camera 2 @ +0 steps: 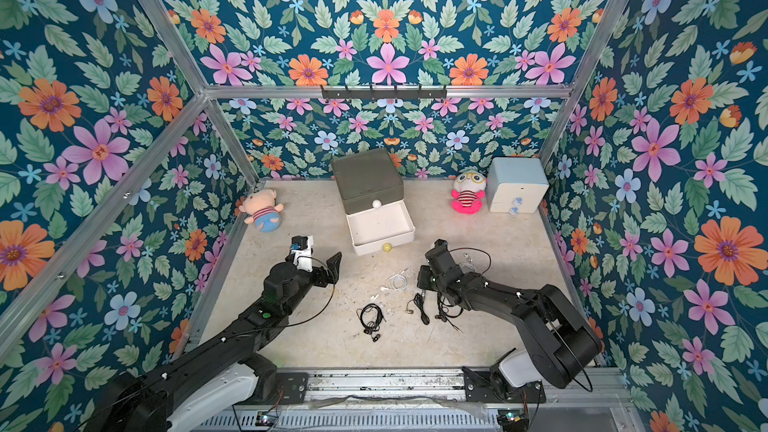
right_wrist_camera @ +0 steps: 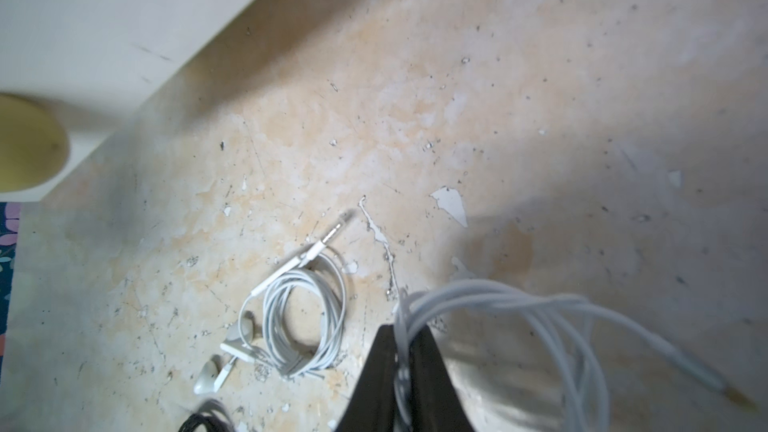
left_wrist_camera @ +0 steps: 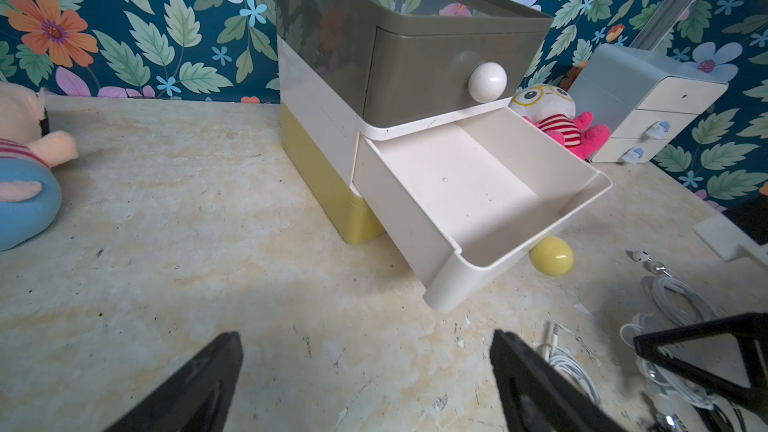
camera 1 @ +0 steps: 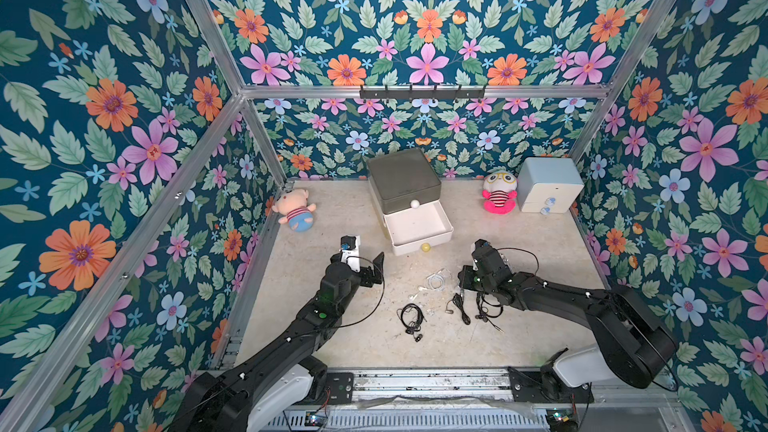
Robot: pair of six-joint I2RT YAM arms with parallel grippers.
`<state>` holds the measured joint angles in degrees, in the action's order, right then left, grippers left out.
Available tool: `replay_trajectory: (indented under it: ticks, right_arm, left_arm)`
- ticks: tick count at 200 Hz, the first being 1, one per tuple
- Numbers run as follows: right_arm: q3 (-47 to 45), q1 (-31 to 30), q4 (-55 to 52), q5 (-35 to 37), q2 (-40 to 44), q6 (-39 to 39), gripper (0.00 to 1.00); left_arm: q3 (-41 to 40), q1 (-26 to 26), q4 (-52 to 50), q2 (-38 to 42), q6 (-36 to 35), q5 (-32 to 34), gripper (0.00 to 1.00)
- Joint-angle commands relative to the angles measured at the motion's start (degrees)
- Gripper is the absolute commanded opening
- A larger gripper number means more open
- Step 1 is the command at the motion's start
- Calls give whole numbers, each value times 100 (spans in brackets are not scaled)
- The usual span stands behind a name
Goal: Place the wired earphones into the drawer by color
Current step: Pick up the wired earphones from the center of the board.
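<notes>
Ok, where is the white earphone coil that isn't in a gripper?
The loose white earphones lie on the table in both top views, between the open white drawer and the black earphones, just left of the right gripper.

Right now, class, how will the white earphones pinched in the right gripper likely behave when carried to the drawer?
Probably floppy: the white earphones droop in loose loops from the shut right gripper. Likely light, since a narrow pinch holds them. Their trailing plug may swing and snag on the open white drawer.
</notes>
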<state>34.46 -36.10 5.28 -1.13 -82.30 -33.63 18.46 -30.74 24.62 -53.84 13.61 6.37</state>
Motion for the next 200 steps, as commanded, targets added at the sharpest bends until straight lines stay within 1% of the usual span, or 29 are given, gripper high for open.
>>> replay_trajectory:
  ticks: [1,34,72,119,159,200]
  right_arm:
    - [-56,15,-110,240,239,-59,13]
    - [-192,26,-124,423,733,-73,11]
    - [-312,26,-115,602,1544,44,11]
    - [-114,28,-128,517,2279,444,10]
    - [247,25,100,446,2274,659,10]
    - [937,30,401,155,1715,838,10]
  left_arm:
    - [26,7,-2,10,19,35,99]
    - [24,7,-6,22,19,44,99]
    - [13,7,16,29,27,57,99]
    - [-43,7,84,76,37,114,99]
    - [-61,7,52,137,35,167,99]
    - [-79,2,51,208,63,145,99]
